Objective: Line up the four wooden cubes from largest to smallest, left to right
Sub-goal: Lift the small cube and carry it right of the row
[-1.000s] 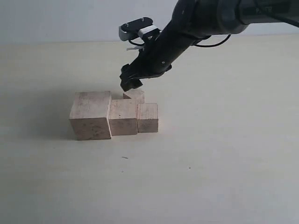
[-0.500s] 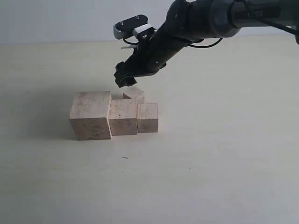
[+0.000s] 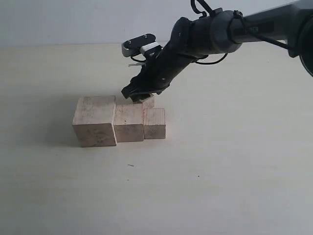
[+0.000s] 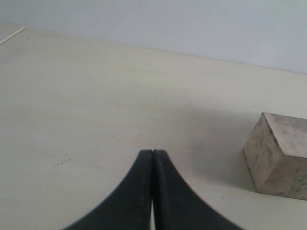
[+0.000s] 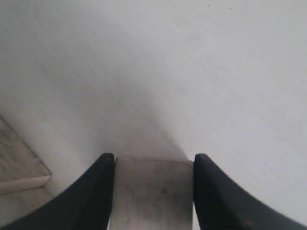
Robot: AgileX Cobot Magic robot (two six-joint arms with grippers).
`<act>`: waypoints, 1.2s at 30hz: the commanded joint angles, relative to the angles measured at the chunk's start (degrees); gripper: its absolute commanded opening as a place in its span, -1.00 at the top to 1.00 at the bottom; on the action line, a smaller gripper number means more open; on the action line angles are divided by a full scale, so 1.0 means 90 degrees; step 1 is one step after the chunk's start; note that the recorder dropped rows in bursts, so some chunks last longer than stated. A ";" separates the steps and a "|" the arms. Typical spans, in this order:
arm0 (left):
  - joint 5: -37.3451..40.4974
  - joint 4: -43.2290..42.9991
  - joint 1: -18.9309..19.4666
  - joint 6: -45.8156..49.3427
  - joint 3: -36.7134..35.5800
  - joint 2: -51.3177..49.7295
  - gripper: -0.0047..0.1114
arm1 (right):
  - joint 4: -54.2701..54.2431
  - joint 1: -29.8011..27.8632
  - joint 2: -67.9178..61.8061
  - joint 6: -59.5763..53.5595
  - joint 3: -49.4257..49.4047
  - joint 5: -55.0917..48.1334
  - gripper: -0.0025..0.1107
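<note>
On the pale table (image 3: 234, 171), right jaws clamped around smallest cube (image 5: 153, 191); left jaws pressed together.

The right arm (image 3: 215, 32) is a glossy black run of rounded segments, with thin black cables (image 3: 197, 8) looping at its twelve o'clock, a silver-and-white camera block (image 3: 139, 44) by the wrist, and smooth matte-black tapering left fingers (image 4: 136, 196) and right fingers (image 5: 91, 196).
</note>
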State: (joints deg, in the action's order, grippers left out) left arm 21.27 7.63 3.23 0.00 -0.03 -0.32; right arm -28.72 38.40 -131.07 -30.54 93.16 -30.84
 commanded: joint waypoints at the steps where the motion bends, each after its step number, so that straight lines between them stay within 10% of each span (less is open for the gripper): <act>1: -0.0022 0.0015 -0.0046 0.0000 0.0003 0.0036 0.92 | 0.0074 0.0030 0.0000 0.0036 0.0038 -0.0060 0.87; 25: -0.0022 0.0015 -0.0046 0.0000 0.0003 0.0036 0.92 | 0.1035 -0.1455 0.2260 0.0202 -0.0968 -0.0757 0.96; 36: -0.0022 0.0015 -0.0046 0.0000 0.0003 0.0036 0.92 | -0.0615 -0.1533 0.2367 -0.6066 -0.1896 -0.2637 0.96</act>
State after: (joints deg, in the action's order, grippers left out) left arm 21.27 7.63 3.23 0.00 -0.03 -0.32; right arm -31.14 24.60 -109.28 -72.28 76.57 -51.73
